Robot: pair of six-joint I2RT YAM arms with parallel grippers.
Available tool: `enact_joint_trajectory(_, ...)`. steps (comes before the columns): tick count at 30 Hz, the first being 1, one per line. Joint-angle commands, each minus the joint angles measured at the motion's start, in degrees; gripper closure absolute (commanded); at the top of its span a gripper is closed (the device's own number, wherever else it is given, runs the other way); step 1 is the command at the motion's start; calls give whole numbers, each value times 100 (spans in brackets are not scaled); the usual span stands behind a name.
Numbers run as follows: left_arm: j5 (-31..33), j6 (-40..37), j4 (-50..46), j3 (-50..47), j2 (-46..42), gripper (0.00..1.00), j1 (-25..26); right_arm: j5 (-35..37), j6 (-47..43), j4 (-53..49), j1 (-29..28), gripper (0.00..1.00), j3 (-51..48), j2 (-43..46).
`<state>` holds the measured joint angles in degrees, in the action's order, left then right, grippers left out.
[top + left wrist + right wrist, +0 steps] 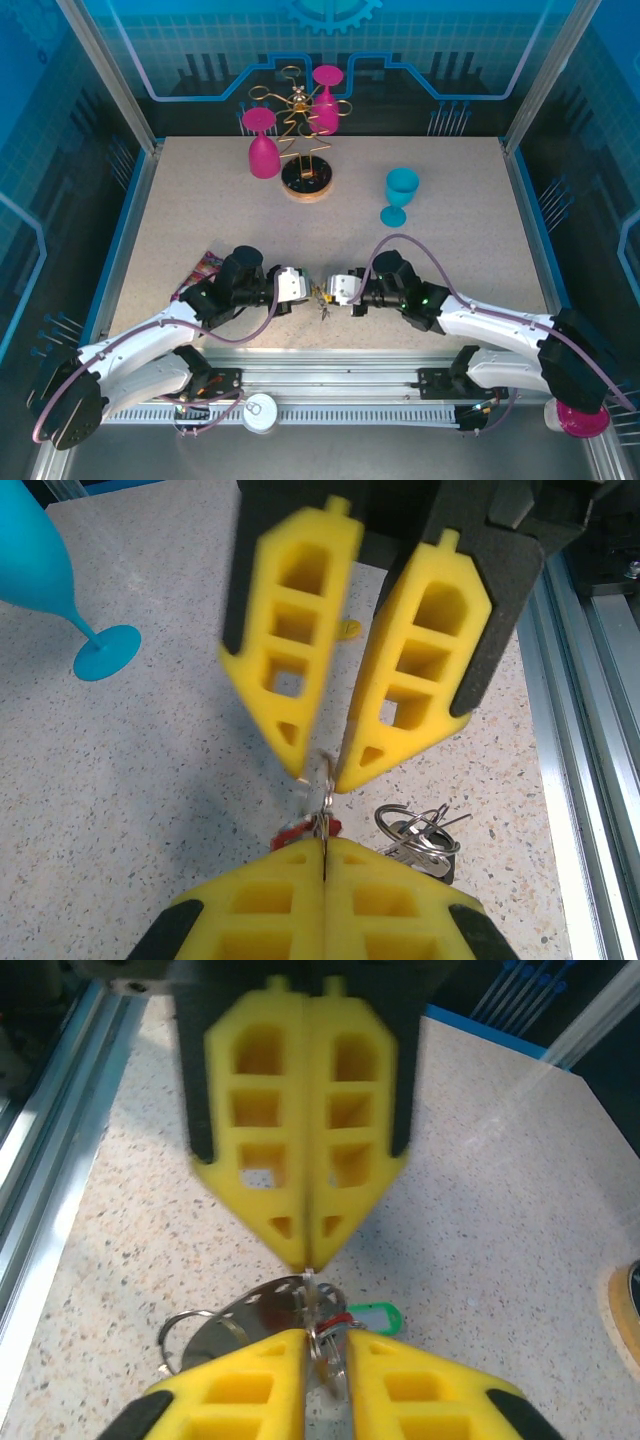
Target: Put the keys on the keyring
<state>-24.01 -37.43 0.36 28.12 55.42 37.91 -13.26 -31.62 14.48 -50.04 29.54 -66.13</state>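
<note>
**Left gripper (324,848) clamped on the key bunch, mid near edge**

Yellow pads of the left gripper press flat together on a thin metal strip (323,815) rising from their seam; whether it is a key blade or a ring I cannot tell. The red key (287,832) shows its head right at those tips. The keyring (250,1312), a grey oval loop with a green tag (377,1316) and small rings (412,825), spreads just beside them, about midway along the near edge of the worktop (450,260).

Facing it, the right gripper (322,775) has its jaws a slit apart around the strip's upper end. The blur hides whether they pinch it. What looks like the yellow-orange key (348,630) lies on the worktop beyond.

All of this should be light, stiff and slippery. The plastic heads and the loop's flat side probably offer the best hold.

A blue cup (400,195) stands well apart, toward the far right.
</note>
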Motion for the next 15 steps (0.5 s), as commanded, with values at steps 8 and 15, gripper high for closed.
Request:
enact_joint_trajectory(8,-40,163,211,-92,-46,100,-46,473,-151,11,-225,84,-39,-309)
enact_joint_trajectory(15,-77,187,268,-104,-57,100,-40,109,383,661,-49,67,-120,-152)
